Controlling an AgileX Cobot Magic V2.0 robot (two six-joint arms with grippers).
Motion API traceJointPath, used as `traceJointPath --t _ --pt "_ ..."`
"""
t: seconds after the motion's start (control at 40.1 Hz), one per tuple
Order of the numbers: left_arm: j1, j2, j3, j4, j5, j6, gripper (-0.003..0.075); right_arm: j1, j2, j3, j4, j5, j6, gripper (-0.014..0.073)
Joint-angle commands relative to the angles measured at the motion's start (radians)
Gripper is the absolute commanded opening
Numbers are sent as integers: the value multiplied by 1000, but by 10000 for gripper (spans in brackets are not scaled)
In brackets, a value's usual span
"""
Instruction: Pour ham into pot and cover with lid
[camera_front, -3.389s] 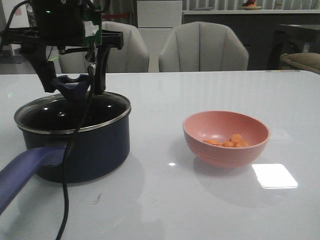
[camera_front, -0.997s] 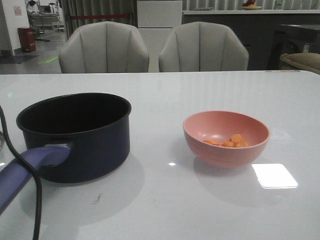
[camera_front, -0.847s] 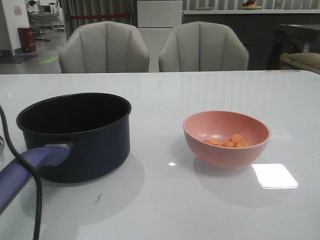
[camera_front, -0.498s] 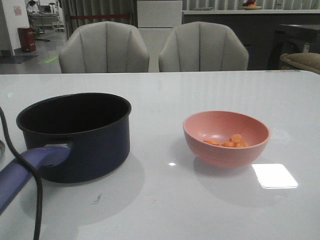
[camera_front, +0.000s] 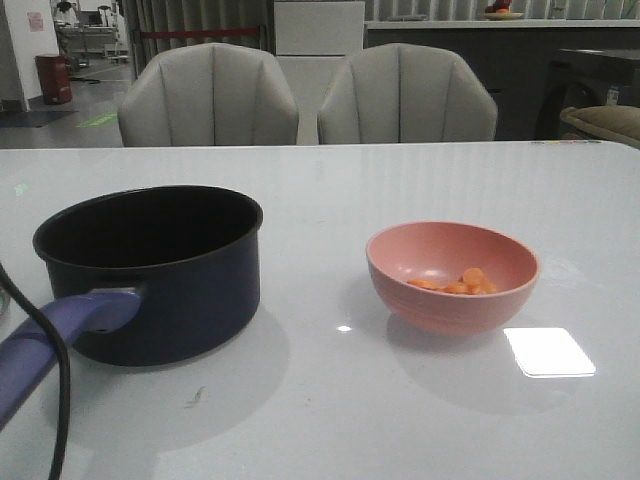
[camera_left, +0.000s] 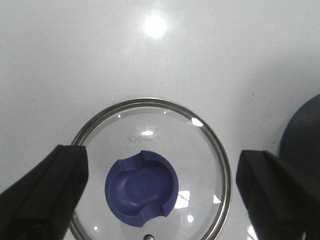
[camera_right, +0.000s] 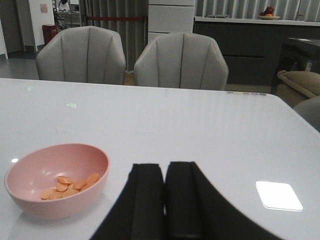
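Left wrist view showed the left gripper (camera_left: 160, 195) spread wide, its two dark fingers (camera_left: 42, 192) standing well apart on either side of the lid (camera_left: 150, 175), touching nothing. The lid lay flat on the table (camera_left: 75, 60) with its blue knob (camera_left: 141, 186) facing up, and the dark curve at the frame's edge was probably the pot (camera_left: 305, 135) just beside it. The right gripper (camera_right: 165, 200) had its fingers pressed together, empty, hanging well above and to the right of the pink bowl (camera_right: 55, 180), which held the ham (camera_right: 70, 185) as a few thin orange slices.

In the front view the pot (camera_front: 150, 270) stood open on the left, its purple handle (camera_front: 50, 345) pointing toward the near edge, a black cable (camera_front: 55, 400) crossing it. The bowl (camera_front: 452, 275) sat well apart to the right with the ham (camera_front: 460, 283) still inside.

The step in hand looked like the pour, not yet begun. To do it well, the right gripper would need to spread, take the bowl by its rim, carry it level until it is fully over the pot's mouth, then tip slowly so the slices slide rather than scatter.

The table was glossy white and reflective, likely slippery under the bowl. Two grey chairs (camera_front: 210, 95) stood at its far side, with cabinets behind.
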Motion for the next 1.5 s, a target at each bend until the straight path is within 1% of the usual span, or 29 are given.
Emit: traceJointPath --t 0.0,0.249,0.399,0.623,0.872,0.997,1.171,1.221,1.296,1.395,1.47 --pt "-7 -113 5 -1 -71 -1 625 -4 -20 -5 -1 -77 0 146" --pt "-7 -373 115 -53 -167 -1 625 -4 -20 -5 -1 -77 0 146" --pt "-50 -554 185 -53 -227 -1 625 -4 -20 -5 -1 -77 0 146" --pt "-133 -827 296 -53 -232 -1 625 -4 -20 -5 -1 -77 0 146" --pt "-191 -1142 455 -35 -228 -1 625 -4 -20 -5 -1 -77 0 146" --pt "-204 -1279 531 -35 -228 -1 625 -4 -20 -5 -1 -77 0 146" --pt "-231 -1390 632 -35 -230 -1 625 -4 -20 -5 -1 -77 0 146" --pt "-249 -1399 649 -35 -255 -1 625 -4 -20 -5 -1 -77 0 146" --pt "-270 -1399 651 -35 -290 -1 625 -4 -20 -5 -1 -77 0 146" --pt "-284 -1399 651 -35 -299 -1 625 -4 -20 -5 -1 -77 0 146" --pt "-287 -1399 651 -35 -302 -1 625 -4 -20 -5 -1 -108 -1 146"
